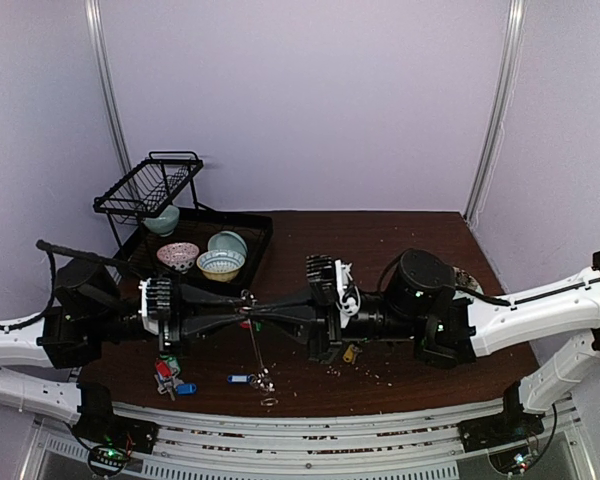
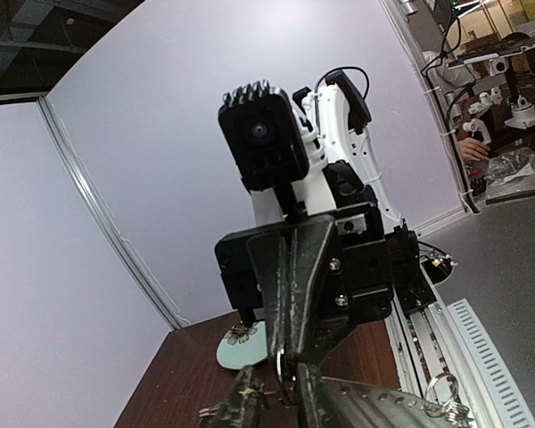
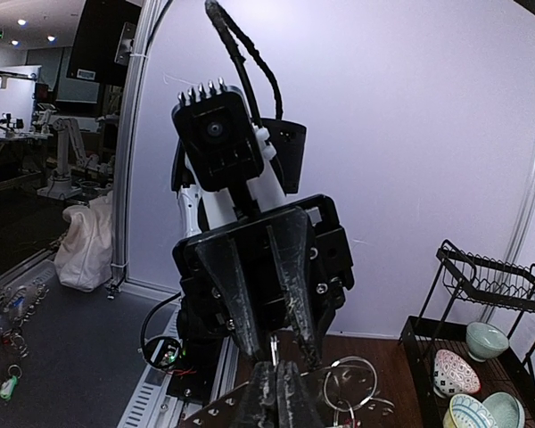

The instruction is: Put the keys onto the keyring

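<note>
Keyring [image 1: 257,345] hangs from one claw over the desk

Right claw [image 1: 260,310] is closed tight on the top rim of the keyring, its fingers pressed flat together. Left claw [image 1: 238,306] meets it tip to tip from the other side, its fingers standing apart with a clear, wide gap. From the right claw the keyring hangs edge-on above the near part of the desk [image 1: 400,240], with small wire rings [image 1: 266,381] bunched at its low end. The keys [image 1: 164,371] lie loose on the desk. A cluster with red, green and blue tags sits below the left arm. A blue-tagged key [image 1: 238,379] lies just left of the wire rings, and a yellow-tagged key [image 1: 350,352] lies under the right arm. Farther back on the left, a black tray [image 1: 258,228] holds bowls [image 1: 221,263], with a wire rack [image 1: 145,185] standing over its far end
</note>
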{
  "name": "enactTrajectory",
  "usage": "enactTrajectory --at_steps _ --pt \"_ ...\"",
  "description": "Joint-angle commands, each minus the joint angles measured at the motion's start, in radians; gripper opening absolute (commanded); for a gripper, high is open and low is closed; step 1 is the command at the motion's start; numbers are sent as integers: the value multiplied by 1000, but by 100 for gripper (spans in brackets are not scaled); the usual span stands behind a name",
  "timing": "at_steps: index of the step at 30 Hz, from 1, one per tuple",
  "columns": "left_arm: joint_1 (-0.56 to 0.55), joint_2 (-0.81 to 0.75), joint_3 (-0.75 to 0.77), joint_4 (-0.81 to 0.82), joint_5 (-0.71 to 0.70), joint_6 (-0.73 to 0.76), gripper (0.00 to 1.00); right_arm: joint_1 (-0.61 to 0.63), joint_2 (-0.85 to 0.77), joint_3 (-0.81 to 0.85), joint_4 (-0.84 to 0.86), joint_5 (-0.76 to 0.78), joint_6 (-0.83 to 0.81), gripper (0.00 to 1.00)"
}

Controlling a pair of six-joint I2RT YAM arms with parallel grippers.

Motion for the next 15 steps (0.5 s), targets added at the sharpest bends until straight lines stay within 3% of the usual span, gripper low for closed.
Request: enactTrajectory --at_steps 1,6,11,15 --pt "6 9 4 2 -26 12 16 3 -49 8 39 0 3 0" --pt "6 9 3 2 -23 13 9 3 -47 5 41 0 4 0" --pt "6 4 -4 6 -45 14 15 3 -48 4 46 -1 4 0" --pt "5 8 -2 2 -53 18 3 3 -49 4 46 -4 2 0"
